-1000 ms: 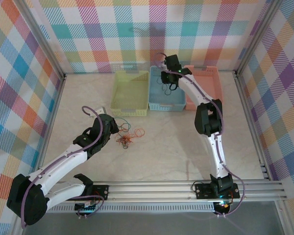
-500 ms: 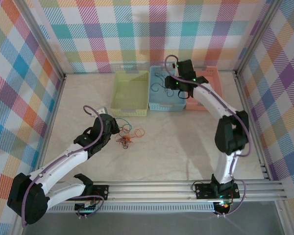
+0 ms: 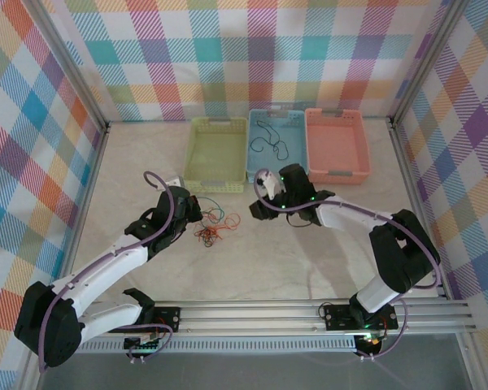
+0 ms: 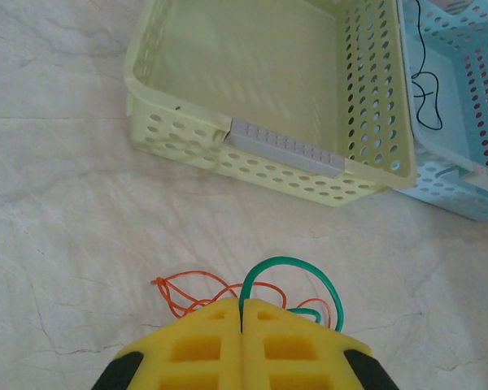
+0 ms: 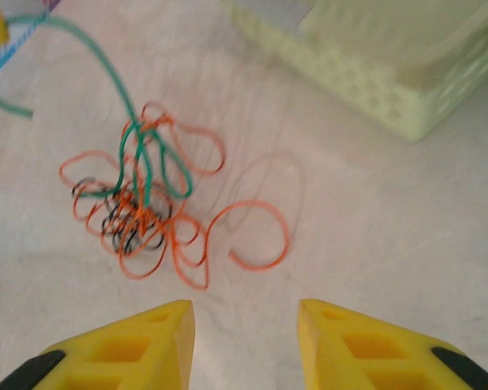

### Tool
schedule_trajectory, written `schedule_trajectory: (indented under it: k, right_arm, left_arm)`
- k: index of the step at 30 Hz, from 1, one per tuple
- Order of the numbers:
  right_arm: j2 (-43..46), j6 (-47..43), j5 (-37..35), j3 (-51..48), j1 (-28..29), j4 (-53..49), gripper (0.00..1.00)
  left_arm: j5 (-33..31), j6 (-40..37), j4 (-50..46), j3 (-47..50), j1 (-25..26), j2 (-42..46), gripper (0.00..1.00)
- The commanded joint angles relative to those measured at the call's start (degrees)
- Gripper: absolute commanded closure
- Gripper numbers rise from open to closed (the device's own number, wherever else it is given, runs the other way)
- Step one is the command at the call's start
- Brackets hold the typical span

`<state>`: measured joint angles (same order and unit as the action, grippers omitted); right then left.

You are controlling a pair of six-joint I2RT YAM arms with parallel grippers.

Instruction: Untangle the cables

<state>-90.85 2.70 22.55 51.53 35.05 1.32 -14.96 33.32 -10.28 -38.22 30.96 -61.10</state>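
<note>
A tangle of cables in orange, green and black lies on the table in front of the baskets. My left gripper is shut on a green cable, which loops out from between its closed yellow fingertips, with orange strands beside it. From the right, my right gripper faces the tangle with its jaws open and nothing between them. An orange loop lies just ahead of it. A black cable lies apart in the blue basket.
Three baskets stand in a row at the back: yellow-green, blue, and pink. The yellow-green basket's front wall is close ahead of the left gripper. Metal frame posts and checked walls enclose the table.
The right arm swung from over the blue basket down to the table beside the tangle, leaving a black cable in that basket. The left gripper has kept its grip and place.
</note>
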Motion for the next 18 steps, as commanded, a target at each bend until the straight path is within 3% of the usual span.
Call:
schedule_trajectory:
  k: [1,10,18]
  right_arm:
    - [-2.15,-7.11,5.28,0.38,2.74,7.47,0.57]
    - [-9.06,-11.49,6.15,2.73,6.08,7.77,0.45]
    - [-13.28,-13.83,3.25,7.99,8.57,0.43,0.47]
  left_arm:
    - [0.79,-1.07,0.97,-1.85,-0.46,-0.30,1.00]
    - [1.42,-1.07,0.88,-2.28,-0.46,-1.26,1.00]
    - [1.43,-1.11,0.62,-2.46,-0.47,-1.16,1.00]
